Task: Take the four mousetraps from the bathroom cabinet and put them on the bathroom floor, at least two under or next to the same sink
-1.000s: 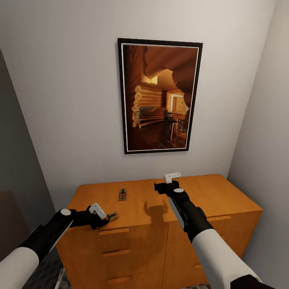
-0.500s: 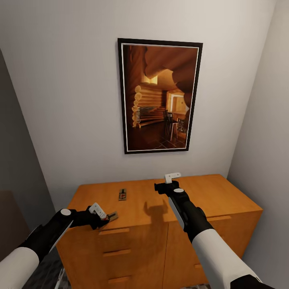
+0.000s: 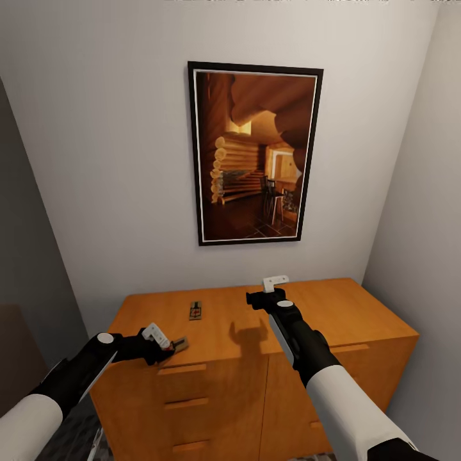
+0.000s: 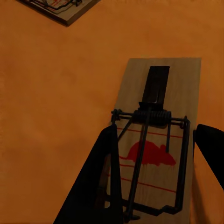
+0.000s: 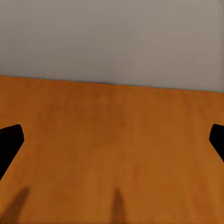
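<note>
While the head camera has stayed put, the mousetrap [image 3: 179, 344] at the near left edge of the cabinet [image 3: 333, 314] top looks very slightly shifted against the earlier pictures, with less of its red mark showing past the left gripper [image 3: 165, 347]; the arms hold their places. That gripper sits low over the cabinet's front edge, its jaws closed in on either side of the trap. From the left wrist, the trap [image 4: 158, 140] lies flat on the orange wood between the two dark fingers [image 4: 95, 182], which are closed in against its sides, so the grip reads as holding it. A second mousetrap [image 3: 195, 312] lies farther back on the top, well apart, and its corner [image 4: 63, 8] also shows there. The right gripper [image 3: 272, 288] hovers above the middle of the top with jaws wide apart, bare cabinet wood [image 5: 112, 154] and the grey wall [image 5: 112, 37] ahead of it. A framed picture [image 3: 255, 153] hangs on the far wall.
</note>
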Available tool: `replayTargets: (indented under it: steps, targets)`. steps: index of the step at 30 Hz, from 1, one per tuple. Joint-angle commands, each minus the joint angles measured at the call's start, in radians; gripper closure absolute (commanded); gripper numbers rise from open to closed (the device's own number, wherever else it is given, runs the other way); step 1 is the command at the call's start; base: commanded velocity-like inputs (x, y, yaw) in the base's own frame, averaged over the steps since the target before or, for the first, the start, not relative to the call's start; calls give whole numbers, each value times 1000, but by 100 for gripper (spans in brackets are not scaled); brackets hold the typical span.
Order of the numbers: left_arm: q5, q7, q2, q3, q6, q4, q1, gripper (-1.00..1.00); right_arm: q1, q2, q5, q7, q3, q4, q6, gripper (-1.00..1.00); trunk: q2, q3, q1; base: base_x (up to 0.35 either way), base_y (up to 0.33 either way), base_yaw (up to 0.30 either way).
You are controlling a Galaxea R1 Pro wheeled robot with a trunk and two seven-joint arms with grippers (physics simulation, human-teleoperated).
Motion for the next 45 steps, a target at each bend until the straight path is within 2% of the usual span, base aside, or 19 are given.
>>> replayTargets:
  steps: [1,10,17,33,39,45]
  targets:
    - [-3,-1,1,-1,5,-2,-1,100,-1,0,2,-5,3,-1,6,-100,6,2,-4,0,0,0]
    - [-6,31,-7,-4,8,-3,-1,100,-1,-1,2,-5,3,-1,6,-100,69,30,-38,0,0,0]
    - [-9,33,-15,-4,10,-3,-1,100,-1,0,2,-5,3,-1,6,-100,118,52,-65,0,0,0]
    - [-9,35,-15,-3,12,-6,-1,100,-1,0,1,-5,3,-1,6,-100,230,102,-126,0,0,0]
    - [-8,81,-16,-3,13,-6,-1,100,-1,0,1,-5,3,-1,6,-100,272,121,-149,0,0,0]
    - [-8,98,-16,-3,14,-6,-1,100,0,0,1,-5,3,-1,6,-100,314,140,-172,0,0,0]
